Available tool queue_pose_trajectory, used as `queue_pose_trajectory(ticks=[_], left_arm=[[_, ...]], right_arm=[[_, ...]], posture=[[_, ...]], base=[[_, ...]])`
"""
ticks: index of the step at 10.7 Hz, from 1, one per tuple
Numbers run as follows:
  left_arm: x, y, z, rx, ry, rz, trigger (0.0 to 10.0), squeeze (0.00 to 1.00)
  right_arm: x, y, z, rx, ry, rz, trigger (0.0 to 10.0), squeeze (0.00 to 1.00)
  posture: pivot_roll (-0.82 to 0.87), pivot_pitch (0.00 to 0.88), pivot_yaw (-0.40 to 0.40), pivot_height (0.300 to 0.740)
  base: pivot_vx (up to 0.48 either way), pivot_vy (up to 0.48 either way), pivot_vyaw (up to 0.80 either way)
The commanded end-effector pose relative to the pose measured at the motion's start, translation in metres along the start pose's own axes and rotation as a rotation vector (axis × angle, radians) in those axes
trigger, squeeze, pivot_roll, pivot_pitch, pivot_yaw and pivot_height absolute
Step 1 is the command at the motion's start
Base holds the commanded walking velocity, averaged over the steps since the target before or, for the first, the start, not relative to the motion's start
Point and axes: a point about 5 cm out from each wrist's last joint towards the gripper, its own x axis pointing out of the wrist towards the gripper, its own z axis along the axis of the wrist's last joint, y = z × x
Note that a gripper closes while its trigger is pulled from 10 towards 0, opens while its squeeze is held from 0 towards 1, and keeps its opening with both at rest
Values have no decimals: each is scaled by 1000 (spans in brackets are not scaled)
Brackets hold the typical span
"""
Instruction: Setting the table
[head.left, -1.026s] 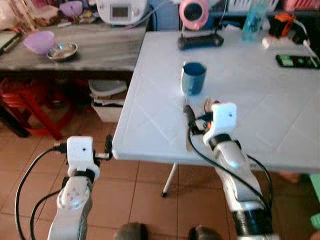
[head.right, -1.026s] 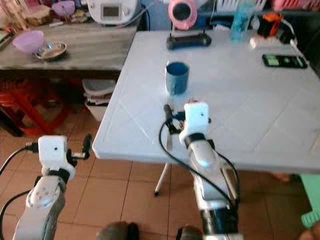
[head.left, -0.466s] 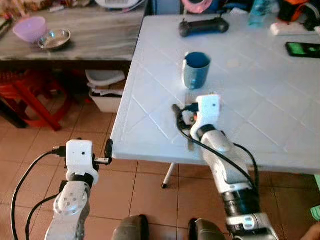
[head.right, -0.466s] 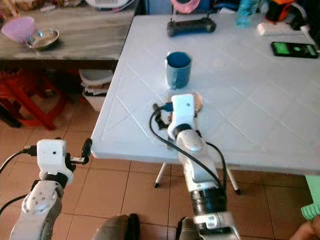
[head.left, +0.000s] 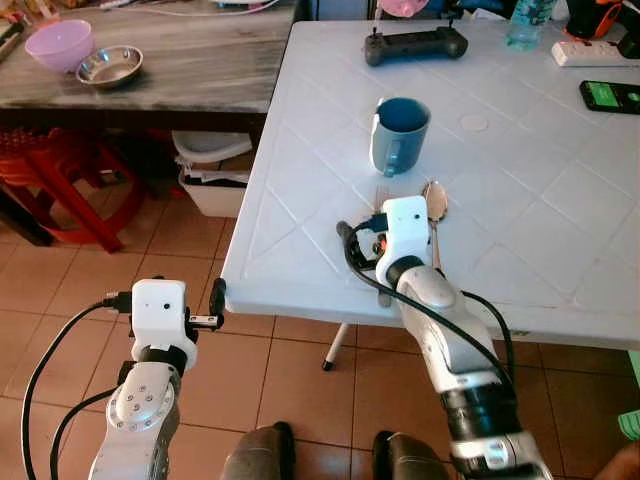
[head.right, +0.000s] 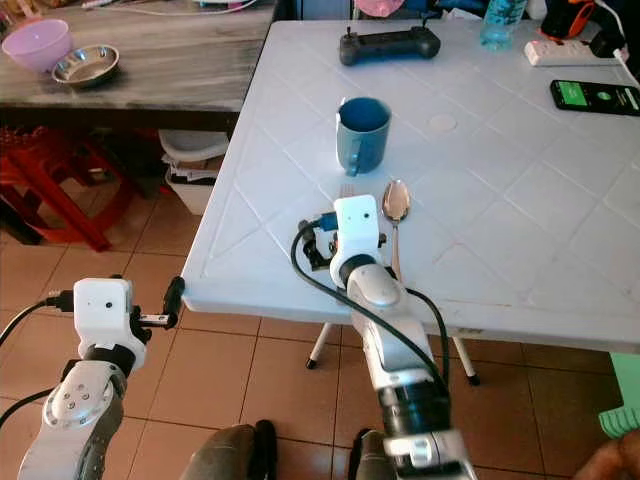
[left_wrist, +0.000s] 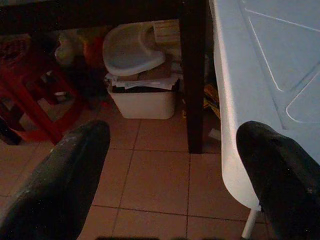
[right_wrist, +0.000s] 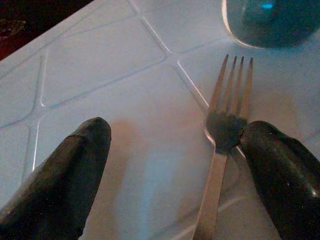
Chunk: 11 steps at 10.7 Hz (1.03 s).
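Head views: evenly lit, daylight-bright, sharp across the white table; no motion blur.
Glare: soft sheen on the white table beyond the blue mug; no blown-out patches.
Shadows: faint and short beside the blue mug; deep shade under the wooden table left of the white table.
Left wrist view: dim and murky, floor tiles dull; fingers near-black, blurred.
Right wrist view: cool bluish cast, dimmer than head views; fork sharp, fingertips out of focus, blue mug dark.
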Motion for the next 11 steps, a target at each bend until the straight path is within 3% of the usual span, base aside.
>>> queue_pose_trajectory(ticks=[1, 3, 5, 6, 8, 11], left_arm=[[-2, 1, -2, 4, 15, -6, 10000, 0], [0, -4, -2, -14, 16, -39, 10000, 0], [0, -4, 0, -22, 9, -48, 10000, 0], [1, -3, 1, -24, 5, -48, 10000, 0], [0, -3, 2, -26, 3, -50, 10000, 0], [1, 0, 2, -16, 1, -58, 10000, 0]], right_arm=[[-3, -5, -18, 12, 91, -34, 0, 0], [1, -18, -18, 11, 124, -91, 0, 0], [5, -30, -8, -26, 85, -152, 0, 0], [5, -35, -1, -37, 50, -181, 10000, 0], [5, -34, 5, -37, 27, -190, 10000, 0], [-3, -17, -2, -21, 44, -140, 10000, 0]], posture=[[101, 192, 76, 740], [98, 190, 77, 740], [102, 188, 73, 740], [106, 188, 73, 740], [106, 190, 76, 740], [105, 186, 80, 740]], base=[[0, 0, 0], [0, 0, 0], [0, 0, 0], [0, 0, 0], [0, 0, 0], [0, 0, 0]])
